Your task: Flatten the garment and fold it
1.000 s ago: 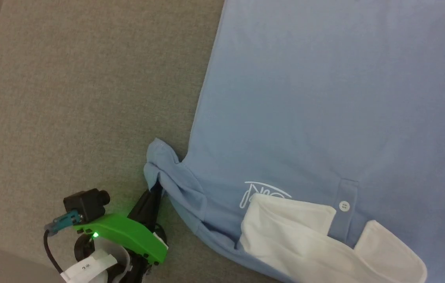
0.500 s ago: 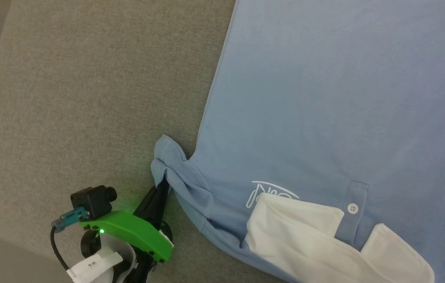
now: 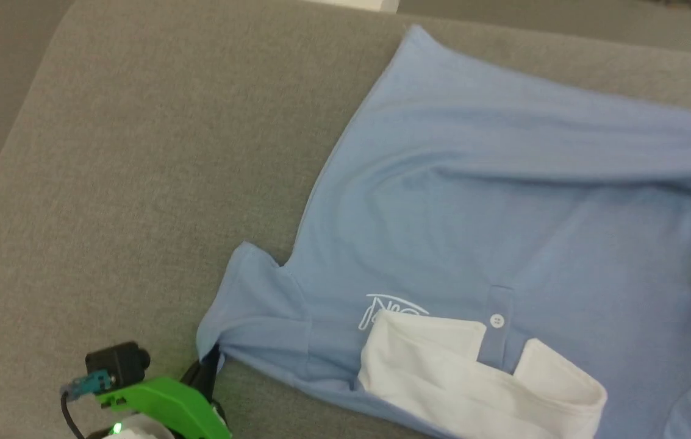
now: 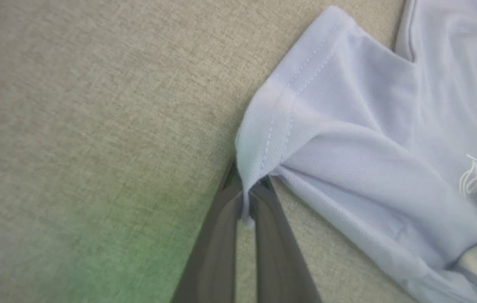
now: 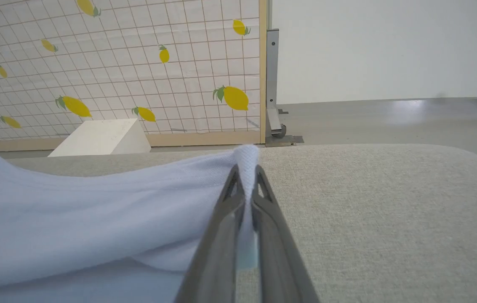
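1. Two grips are on. My left jaws are clenched on the hem of the sleeve (image 4: 305, 126) on my left, and my right jaws are clenched on a pinched-up edge of the garment (image 3: 504, 244).
2. The garment, a light blue polo shirt, lies front-up on the grey tabletop (image 3: 138, 183), white collar (image 3: 473, 378) nearest me.
3. Flattening looks partly done. The body is mostly spread, but a long ridge (image 3: 565, 174) crosses the far part and the sleeve is creased.
4. Left to do: tension it, smooth it, then every fold. I judge none made yet.
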Controlling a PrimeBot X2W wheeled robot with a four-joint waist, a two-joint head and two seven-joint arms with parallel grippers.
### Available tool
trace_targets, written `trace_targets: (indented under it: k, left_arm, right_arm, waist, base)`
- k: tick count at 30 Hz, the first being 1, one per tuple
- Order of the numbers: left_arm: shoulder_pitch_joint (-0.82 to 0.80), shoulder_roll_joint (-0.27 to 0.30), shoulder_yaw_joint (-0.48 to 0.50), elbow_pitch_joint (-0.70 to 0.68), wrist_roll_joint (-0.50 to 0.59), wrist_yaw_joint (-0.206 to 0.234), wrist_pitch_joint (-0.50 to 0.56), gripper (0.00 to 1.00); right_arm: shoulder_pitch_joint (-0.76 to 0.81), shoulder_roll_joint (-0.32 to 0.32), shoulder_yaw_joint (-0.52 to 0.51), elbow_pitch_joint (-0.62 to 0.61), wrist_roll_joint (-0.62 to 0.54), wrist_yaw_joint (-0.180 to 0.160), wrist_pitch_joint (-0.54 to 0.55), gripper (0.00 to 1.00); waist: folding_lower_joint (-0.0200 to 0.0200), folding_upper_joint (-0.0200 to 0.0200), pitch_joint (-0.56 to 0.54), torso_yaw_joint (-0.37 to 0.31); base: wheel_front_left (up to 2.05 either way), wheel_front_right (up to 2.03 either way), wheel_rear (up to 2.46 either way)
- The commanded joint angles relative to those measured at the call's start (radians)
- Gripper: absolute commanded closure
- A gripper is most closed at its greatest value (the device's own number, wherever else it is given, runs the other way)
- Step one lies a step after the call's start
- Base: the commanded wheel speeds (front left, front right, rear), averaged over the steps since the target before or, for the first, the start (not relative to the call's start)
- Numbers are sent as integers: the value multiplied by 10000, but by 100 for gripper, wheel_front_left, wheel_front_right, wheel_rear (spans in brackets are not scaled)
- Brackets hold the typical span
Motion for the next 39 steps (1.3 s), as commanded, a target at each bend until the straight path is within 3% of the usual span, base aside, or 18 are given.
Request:
trace_targets:
  k: [1, 7, 13, 18, 20, 26, 27, 28, 33, 39]
  left_arm:
    - [417, 128, 26, 130, 121, 203, 210, 100]
    - [988, 431, 144, -426, 116, 505, 603, 100]
    - [1274, 621, 206, -845, 141, 727, 859, 100]
    - [1385, 727, 222, -1065, 153, 835, 1001, 100]
    - [1388, 736, 105, -1118, 153, 856, 1113, 100]
    - [1311, 668, -13, -1047, 141, 823, 1093, 100]
    - [1308, 657, -22, -1031, 137, 821, 1081, 100]
    - [1305, 650, -30, -1012, 131, 813, 1066, 100]
    - [1243, 638, -57, -931, 109, 774, 1015, 100]
    - [1075, 586, -144, -833, 78, 695, 967, 100]
  right_arm:
    - [502, 127, -137, -190, 43, -15, -46, 100]
    - [2352, 726, -632, -1088, -667, -15, 747, 100]
    - [3520, 1254, -1193, -1521, -550, -15, 2017, 100]
    - [4098, 1427, -1513, -1481, -544, -15, 4199, 100]
    - [4770, 1447, -1493, -1205, -152, -15, 7194, 100]
    - [5025, 1449, -1506, -1303, 339, -15, 8297, 100]
    - [5011, 1449, -1450, -1429, 363, -15, 8170, 55]
    - [4961, 1449, -1394, -1604, 372, -15, 7919, 0]
    - [4281, 1449, -938, -2413, 352, -15, 5690, 0]
    - [3191, 1207, 860, -2714, 329, -15, 2236, 0]
  waist:
    - [-1, 0, -1499, -1119]
    - [-1, 0, -2132, -1913]
    - [-1, 0, -2321, -2415]
    - [-1, 0, -2332, -2659]
    - [-1, 0, -2353, -2681]
    - [-1, 0, -2325, -2528]
    - [-1, 0, -2321, -2506]
    - [-1, 0, -2315, -2483]
    - [-1, 0, -2241, -2389]
    - [-1, 0, -2087, -2162]
  base:
    - [0, 0, 0]
    - [0, 0, 0]
    - [0, 0, 0]
    - [0, 0, 0]
    - [0, 0, 0]
    - [0, 0, 0]
    - [0, 0, 0]
    - [0, 0, 0]
    - [0, 0, 0]
    - [0, 0, 0]
